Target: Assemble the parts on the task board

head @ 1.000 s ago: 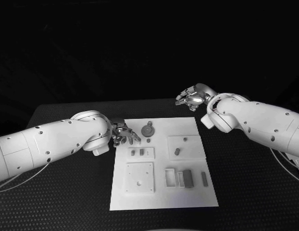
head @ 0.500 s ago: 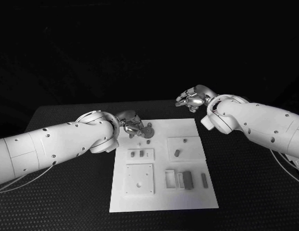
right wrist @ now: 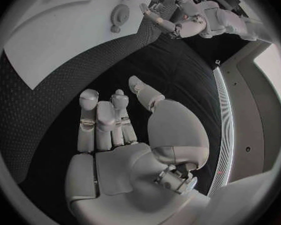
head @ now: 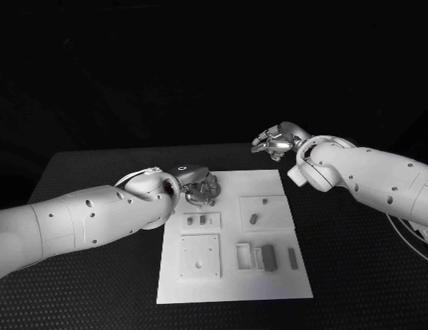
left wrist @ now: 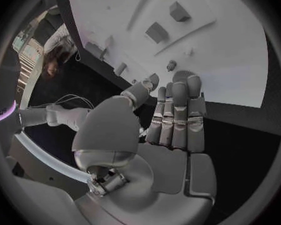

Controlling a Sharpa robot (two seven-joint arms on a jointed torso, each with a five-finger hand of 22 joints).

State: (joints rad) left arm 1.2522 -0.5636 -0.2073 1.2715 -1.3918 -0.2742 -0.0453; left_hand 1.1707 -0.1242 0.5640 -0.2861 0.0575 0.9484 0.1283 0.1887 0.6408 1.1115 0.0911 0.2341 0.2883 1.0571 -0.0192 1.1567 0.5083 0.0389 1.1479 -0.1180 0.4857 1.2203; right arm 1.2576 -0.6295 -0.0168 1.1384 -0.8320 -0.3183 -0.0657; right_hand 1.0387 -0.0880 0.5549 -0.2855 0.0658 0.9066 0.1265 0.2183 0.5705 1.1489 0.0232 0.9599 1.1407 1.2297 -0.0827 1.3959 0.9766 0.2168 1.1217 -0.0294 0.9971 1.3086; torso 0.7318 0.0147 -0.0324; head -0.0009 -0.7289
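The white task board (head: 274,180) lies mid-table with small grey parts on it. A pair of pieces (head: 196,219) sits in a raised frame, and a dark block (head: 269,255) stands near a thin bar (head: 292,257). My left hand (head: 200,188) hovers over the board's far left corner, fingers bent, thumb apart, holding nothing. In the left wrist view the fingertips (left wrist: 180,81) reach the board's edge (left wrist: 209,60). The right wrist view shows a round part (right wrist: 120,14) just beside that left hand (right wrist: 178,17). My right hand (head: 276,141) hangs beyond the far right corner, fingers loosely extended and empty (right wrist: 109,120).
A square white plate (head: 200,254) and a white tray block (head: 243,254) sit on the board's near half. Black textured table (head: 362,275) surrounds the board on all sides. My bulky left forearm (head: 85,220) lies along the board's left side.
My left arm has swung in from the board's left edge, carrying the hand over the far left corner, where it covers the round part. The right hand has stayed put.
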